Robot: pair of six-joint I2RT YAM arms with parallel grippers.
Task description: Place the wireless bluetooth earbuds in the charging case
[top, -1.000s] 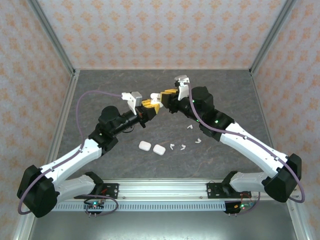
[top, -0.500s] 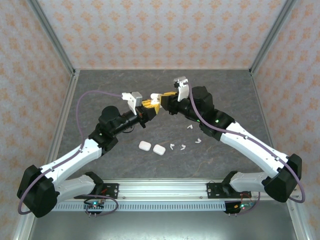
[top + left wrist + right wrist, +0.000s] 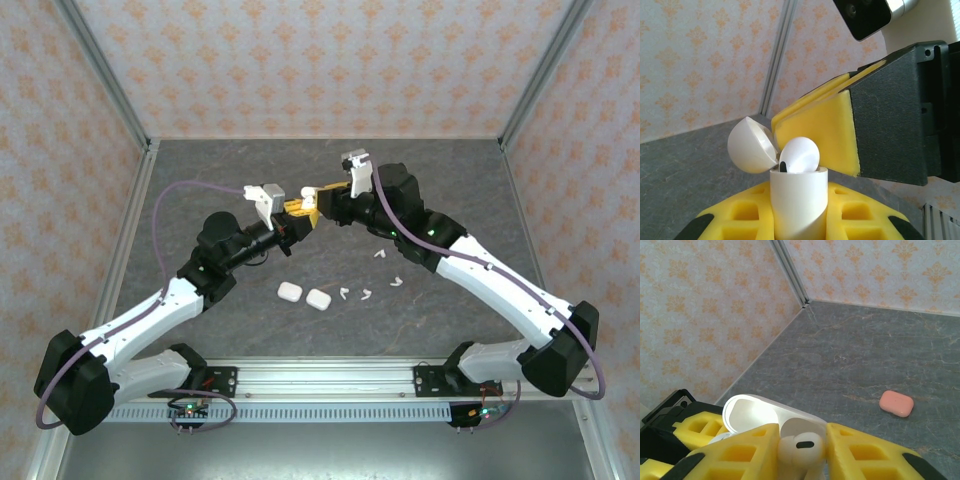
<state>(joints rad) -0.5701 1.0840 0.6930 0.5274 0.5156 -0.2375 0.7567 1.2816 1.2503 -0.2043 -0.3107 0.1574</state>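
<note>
Your right gripper (image 3: 802, 435) has rolled slightly leftward, pinching a tiny, light, slippery earbud (image 3: 800, 446) by its head at the open case (image 3: 799, 200), which is clamped in your left gripper (image 3: 799, 222) above the worktop's (image 3: 450, 180) far middle.

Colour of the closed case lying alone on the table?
The lone case is coral pink; the right wrist view shows it best.

Grey table (image 3: 450, 180) w/ two white cases (image 3: 290, 292), maybe four earbuds (image 3: 345, 293), pink case (image 3: 896, 403).
</note>
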